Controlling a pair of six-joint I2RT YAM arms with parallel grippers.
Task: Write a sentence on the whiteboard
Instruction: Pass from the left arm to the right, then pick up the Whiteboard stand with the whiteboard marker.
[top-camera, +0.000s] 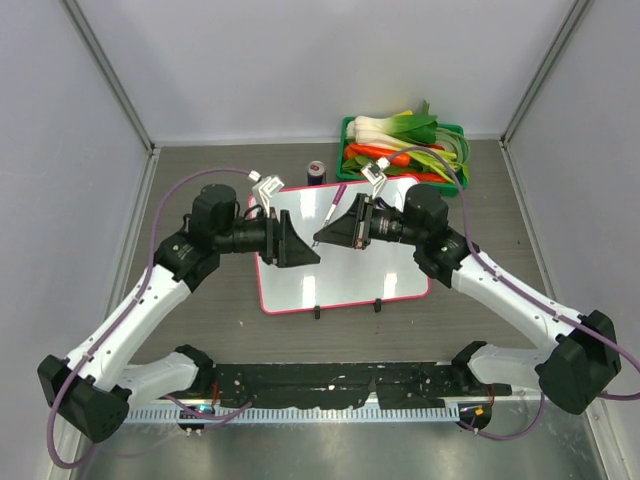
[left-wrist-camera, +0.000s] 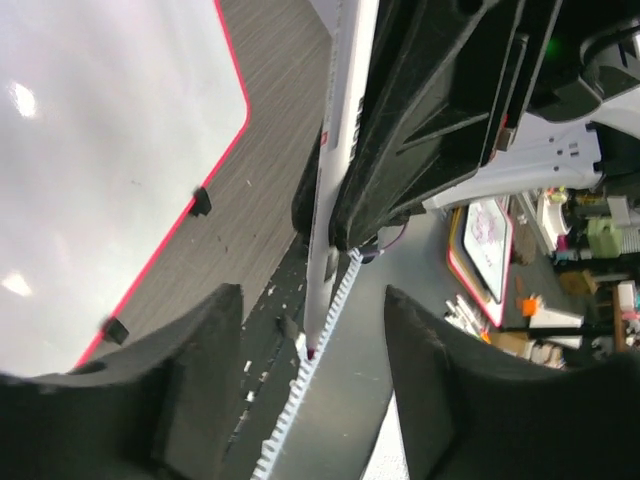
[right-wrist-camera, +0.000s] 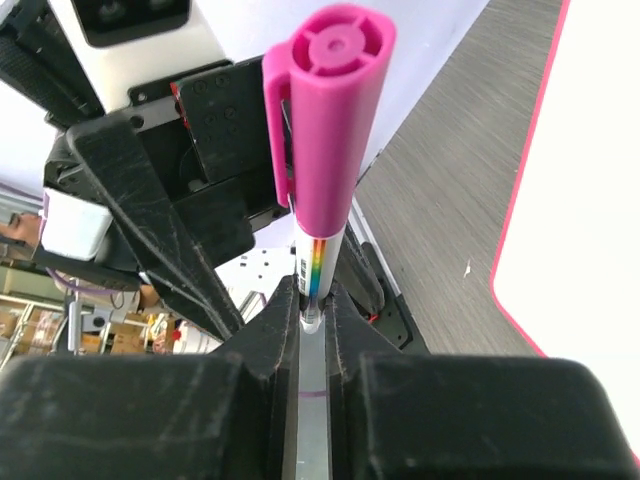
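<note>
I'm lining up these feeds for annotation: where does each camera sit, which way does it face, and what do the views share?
Top external: fixed above and behind the arm bases, looking down on the whiteboard; both arms show.
Left wrist: on the left arm, looking past its open left tool at the marker held opposite.
Right wrist: on the right arm, looking along the right tool, shut on the marker, toward the left arm.
Shared: all three show marker and whiteboard.

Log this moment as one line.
right gripper: shut on marker | left gripper: open, empty | whiteboard: no writing visible | stage: writing not yet begun
</note>
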